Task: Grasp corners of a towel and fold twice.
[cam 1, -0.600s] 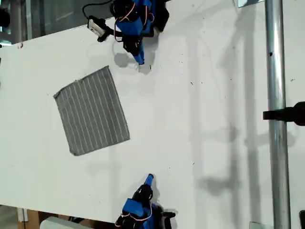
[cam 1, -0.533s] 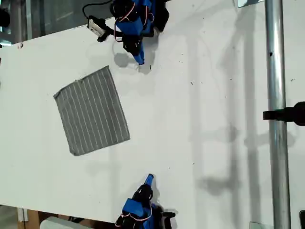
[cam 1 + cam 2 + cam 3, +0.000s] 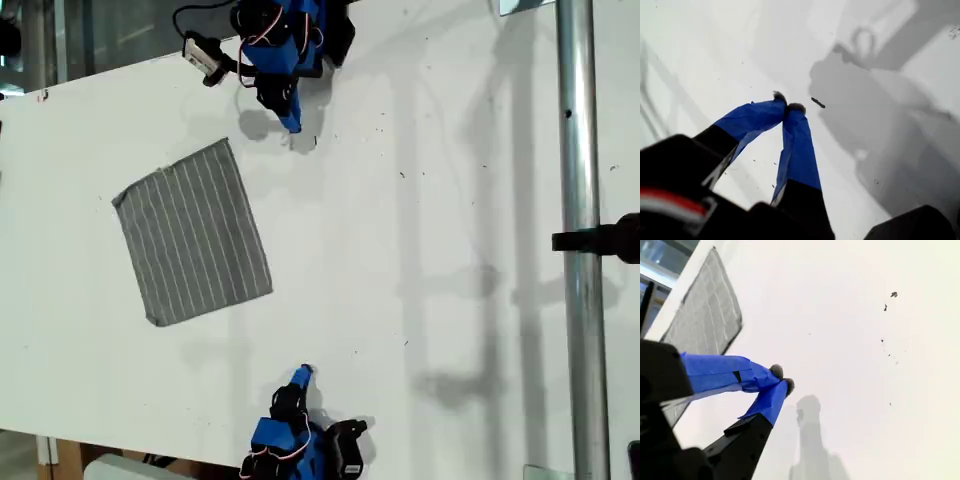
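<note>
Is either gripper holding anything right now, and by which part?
Nothing is held. My first gripper and my second gripper are both shut on nothing over the bare table; the towel lies flat, untouched.

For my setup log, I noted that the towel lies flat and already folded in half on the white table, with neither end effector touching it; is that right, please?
Not quite: the towel is not folded. The exterior view shows it spread as a single flat sheet with all four corners showing. The rest holds: it lies on the white table, and neither end effector touches it.

no readable text, labels or numbers anywhere (only specks on the white table (image 3: pixel 450 200))
</note>
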